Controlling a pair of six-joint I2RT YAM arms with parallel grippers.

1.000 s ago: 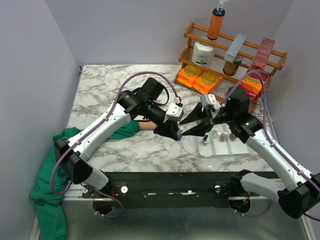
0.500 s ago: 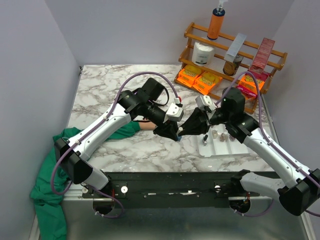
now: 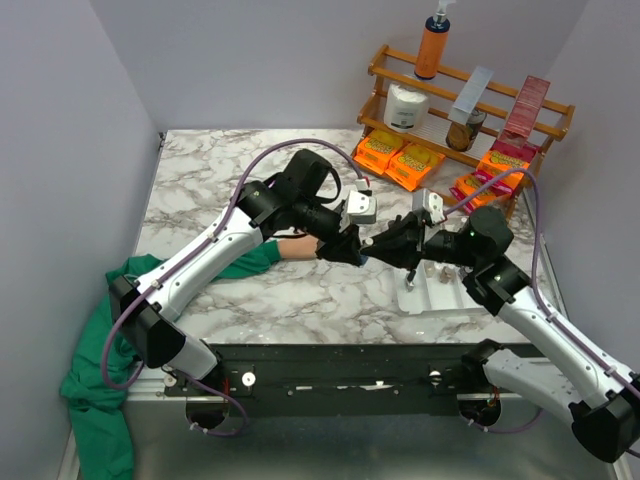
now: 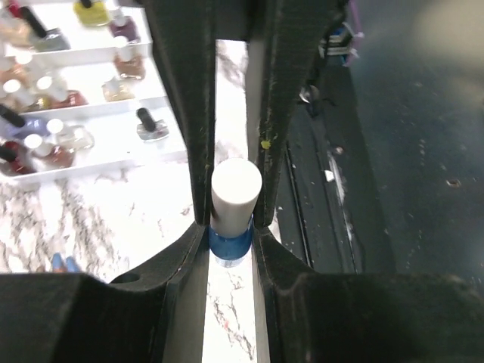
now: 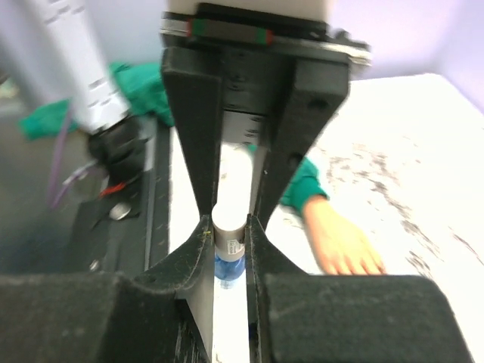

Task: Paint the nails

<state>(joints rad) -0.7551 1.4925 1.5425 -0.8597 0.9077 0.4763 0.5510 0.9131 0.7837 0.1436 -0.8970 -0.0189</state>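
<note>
A small blue nail-polish bottle (image 4: 230, 243) with a white cap (image 4: 236, 189) hangs over the marble between both grippers. My left gripper (image 4: 231, 227) is shut on the blue glass. My right gripper (image 5: 229, 227) faces it and is shut on the white cap (image 5: 230, 223). In the top view the left gripper (image 3: 350, 248) and right gripper (image 3: 378, 247) meet tip to tip at mid-table. The peach fake hand (image 5: 340, 243) with its green sleeve (image 5: 304, 185) lies flat just beyond them. It is blurred, and the nails cannot be made out. In the top view the fake hand (image 3: 294, 246) is partly hidden under my left gripper.
A white tray (image 3: 432, 296) of small polish bottles sits to the right of the grippers, and the tray (image 4: 98, 145) also shows in the left wrist view. A wooden rack (image 3: 470, 110) with jars and orange packets stands at the back right. Green cloth (image 3: 95, 370) hangs off the left table edge.
My right gripper shut on the bottle's cap. The left gripper, still holding the bottle, shifted slightly back.
</note>
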